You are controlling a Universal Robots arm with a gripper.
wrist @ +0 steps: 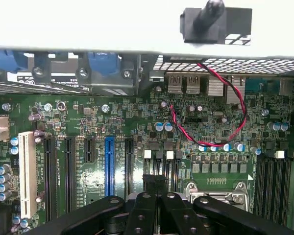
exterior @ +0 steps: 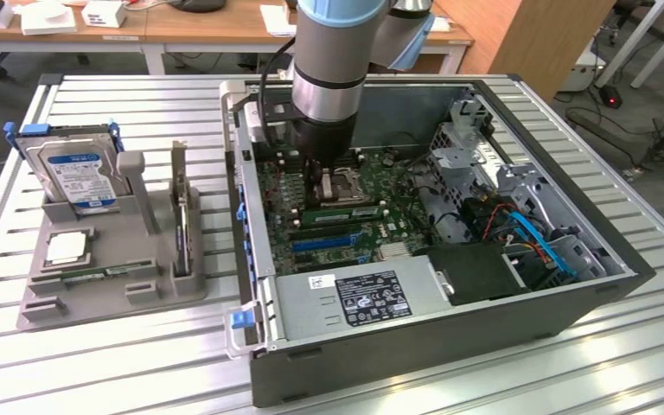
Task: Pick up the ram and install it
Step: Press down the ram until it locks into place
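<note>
Over the open PC case [exterior: 424, 346], on a ribbed aluminium table [exterior: 113, 95], the arm [exterior: 329, 78] hangs approx. vertical: pale-blue joint on top, grey tube w/ black band, wrist pointing straight down into the case's back half.

The claw [exterior: 335, 186] is down close to the motherboard [exterior: 367, 229]. In the wrist view its black matte fingers [wrist: 139, 210] are pressed together, bolt holes showing on the links. Nothing pinched at the tips. The ram [exterior: 349, 211]: a thin green stick w/ dark chips, lying level and lengthwise across the board, just under the claw. It's sitting in a slot.

Other bits, big to small:
- Power supply [exterior: 355, 298]: grey metal box, black-and-white label, front of case.
- Grey plastic rack [exterior: 113, 285], on the exterior view's left, well apart from the case, blocky w/ slots.
- Hard drive [exterior: 79, 173]: silver and blue, upright in the rack.
- Card w/ metal bracket [exterior: 179, 199], on edge in the rack.
- Blue slot [wrist: 109, 164], long and narrow betw. black ones.
- Red-and-black wire [wrist: 240, 98], looping over the green board.
</note>
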